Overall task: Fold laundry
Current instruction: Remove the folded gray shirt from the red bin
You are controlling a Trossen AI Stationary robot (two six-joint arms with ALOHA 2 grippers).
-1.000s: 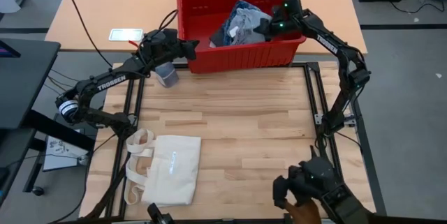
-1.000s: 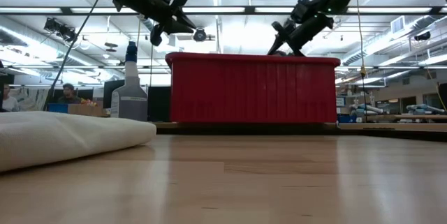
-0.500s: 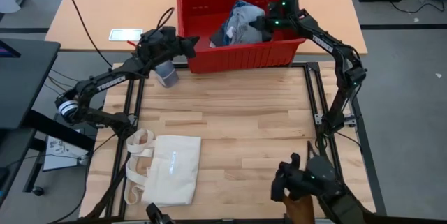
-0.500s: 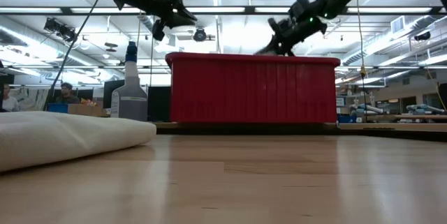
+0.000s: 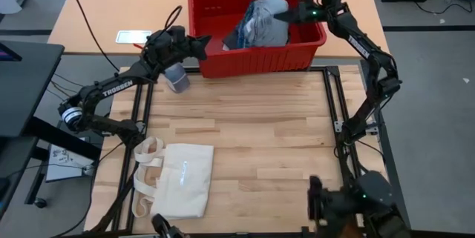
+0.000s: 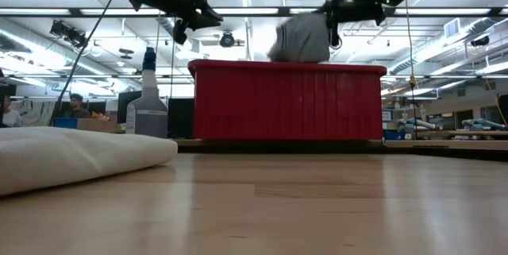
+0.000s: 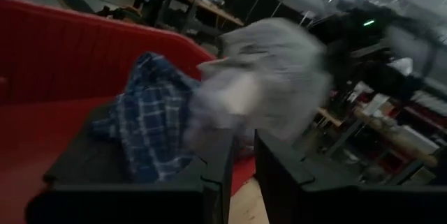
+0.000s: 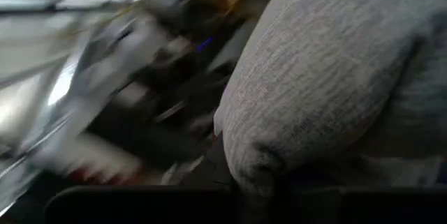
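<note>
A red basket [image 5: 304, 49] stands at the table's far edge. In it lie a blue-and-white plaid garment [image 7: 150, 130] and a dark one [image 5: 231, 42]. My right gripper [image 5: 292, 17] is over the basket's right half, shut on a light grey garment [image 5: 269, 17]. That garment shows above the basket's rim in the low view [image 6: 302, 39]. My left gripper [image 5: 205, 44] hovers at the basket's near left corner, pointing into it. Its fingers [image 7: 216, 175] are open by a narrow gap, with nothing between them. My right gripper pinches a bunched fold of the grey garment [image 8: 257, 160] between its two fingers, at the garment's upper right end. The fingers come from the table's right, nearly level. The cloth hangs below and to the left of them; the basket's wall hides its lower end.
A cream canvas tote bag [image 5: 182, 182] lies flat at the table's near left. A spray bottle [image 6: 149, 96] stands just left of the basket. A dark device [image 5: 356, 201] sits at the near right corner. Bare wood lies between the basket and the bag.
My right gripper has shut on the grey garment inside the basket, then risen. The garment's top has come up above the rim, where only the gripper showed before.
</note>
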